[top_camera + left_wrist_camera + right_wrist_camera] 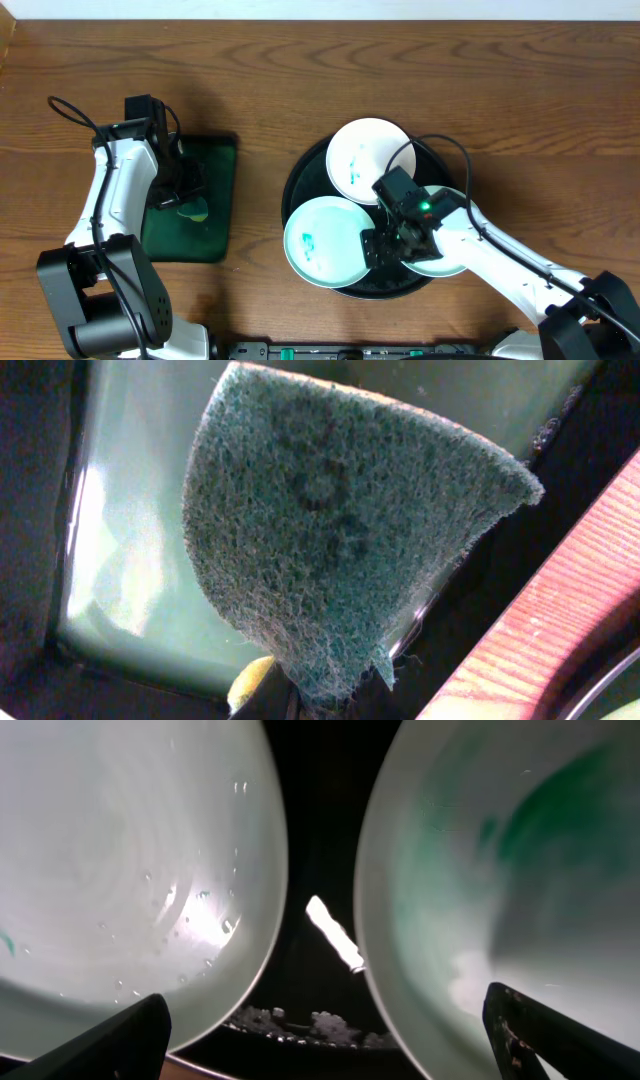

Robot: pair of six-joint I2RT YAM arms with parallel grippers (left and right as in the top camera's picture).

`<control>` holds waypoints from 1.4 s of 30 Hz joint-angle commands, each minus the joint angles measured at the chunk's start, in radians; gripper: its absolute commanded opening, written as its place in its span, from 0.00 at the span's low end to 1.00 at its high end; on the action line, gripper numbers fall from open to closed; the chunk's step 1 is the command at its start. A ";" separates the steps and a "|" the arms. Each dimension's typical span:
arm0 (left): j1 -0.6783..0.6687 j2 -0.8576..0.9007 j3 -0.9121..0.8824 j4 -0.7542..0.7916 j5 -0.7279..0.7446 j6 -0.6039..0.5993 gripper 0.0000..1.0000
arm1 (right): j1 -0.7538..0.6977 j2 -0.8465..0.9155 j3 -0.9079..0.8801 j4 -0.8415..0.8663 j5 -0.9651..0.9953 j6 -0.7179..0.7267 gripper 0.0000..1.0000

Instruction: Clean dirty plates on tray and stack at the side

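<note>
The round black tray [300, 195] holds three white plates. One plate [365, 155] lies at the back, one [320, 240] at the front left, both with teal smears. The third [450, 262] is at the right, partly under my right arm. My right gripper [385, 247] is open and empty, low over the gap between two plates. In the right wrist view its fingers [325, 1010] frame a wet plate [130, 870] and a green-smeared plate [500, 870]. My left gripper [186, 198] is shut on a green scouring sponge [330, 530].
A dark-green rectangular tray [215, 215] lies at the left, and the left gripper holds the sponge over it. Its glossy floor [130, 560] shows in the left wrist view. Foam or crumbs [300, 1020] lie on the black tray between the plates. The table [500, 90] is brown wood.
</note>
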 commanded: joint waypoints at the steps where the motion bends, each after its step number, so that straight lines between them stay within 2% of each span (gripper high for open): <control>1: 0.002 -0.005 0.019 0.001 0.003 -0.006 0.07 | 0.005 0.005 0.084 -0.040 0.095 -0.029 0.97; 7: 0.002 -0.005 0.019 0.001 0.003 -0.006 0.08 | 0.006 0.005 0.185 -0.108 0.084 -0.052 0.92; 14: 0.002 -0.005 0.019 0.001 0.003 -0.006 0.07 | 0.020 0.005 0.176 -0.056 -0.165 0.039 0.87; 19: 0.002 -0.005 0.019 0.001 0.003 -0.006 0.07 | 0.051 0.006 0.121 0.016 -0.108 0.125 0.87; 34: 0.002 -0.005 0.019 -0.002 0.003 -0.006 0.07 | 0.058 0.006 -0.032 0.137 -0.134 0.263 0.83; 39: 0.002 -0.005 0.019 -0.003 0.003 -0.006 0.07 | 0.082 0.006 -0.088 0.212 -0.134 0.327 0.74; 42: 0.002 -0.005 0.019 -0.003 0.021 -0.006 0.07 | 0.087 0.006 -0.106 0.238 -0.129 0.353 0.62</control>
